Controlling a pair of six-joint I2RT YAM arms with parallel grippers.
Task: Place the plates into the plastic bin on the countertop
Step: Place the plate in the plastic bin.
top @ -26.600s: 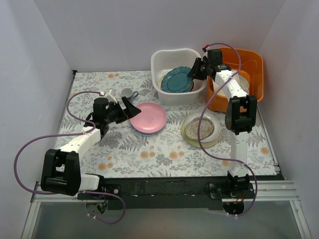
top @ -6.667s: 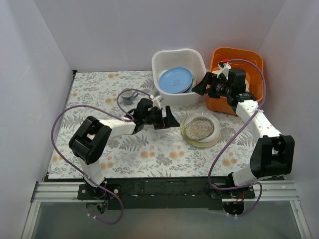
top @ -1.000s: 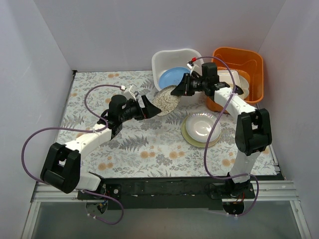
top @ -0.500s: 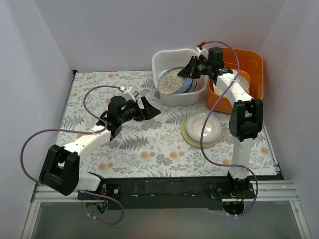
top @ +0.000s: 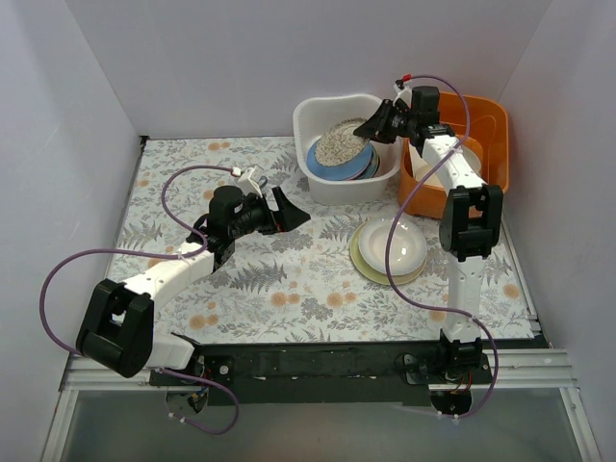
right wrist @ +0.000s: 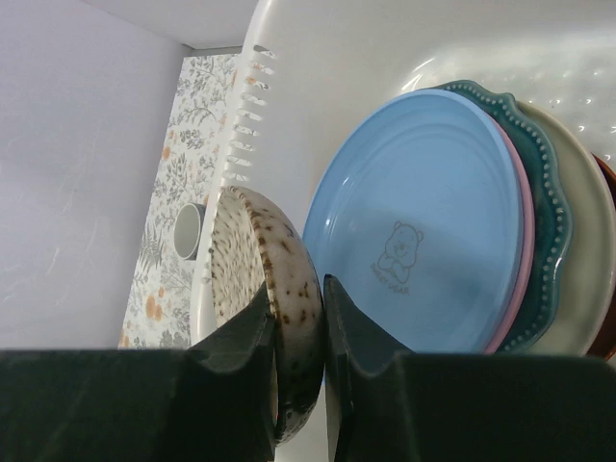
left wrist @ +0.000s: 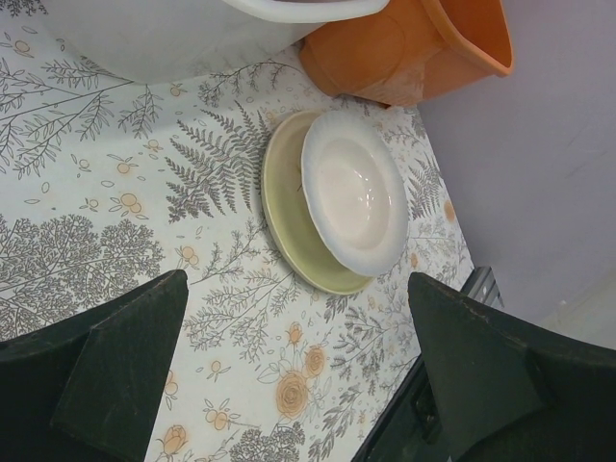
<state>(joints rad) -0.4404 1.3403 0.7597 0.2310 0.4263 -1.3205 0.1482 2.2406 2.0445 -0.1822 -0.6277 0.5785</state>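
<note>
The right gripper (right wrist: pixel 298 298), clamped on the speckled beige round plate's (right wrist: pixel 255 279) rim, has swung it into the white plastic bin (top: pixel 318 104), tilted against the blue round plate (right wrist: pixel 423 221) beyond its fingertips. Release looks next. The left gripper (left wrist: pixel 294 289) hovers wide open and empty, with the 2 stacked plates (left wrist: pixel 351 197) ahead of it.

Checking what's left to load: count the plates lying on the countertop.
2: a white plate stacked on a cream-green plate, near the orange tub. Another could be hidden beneath them.
</note>
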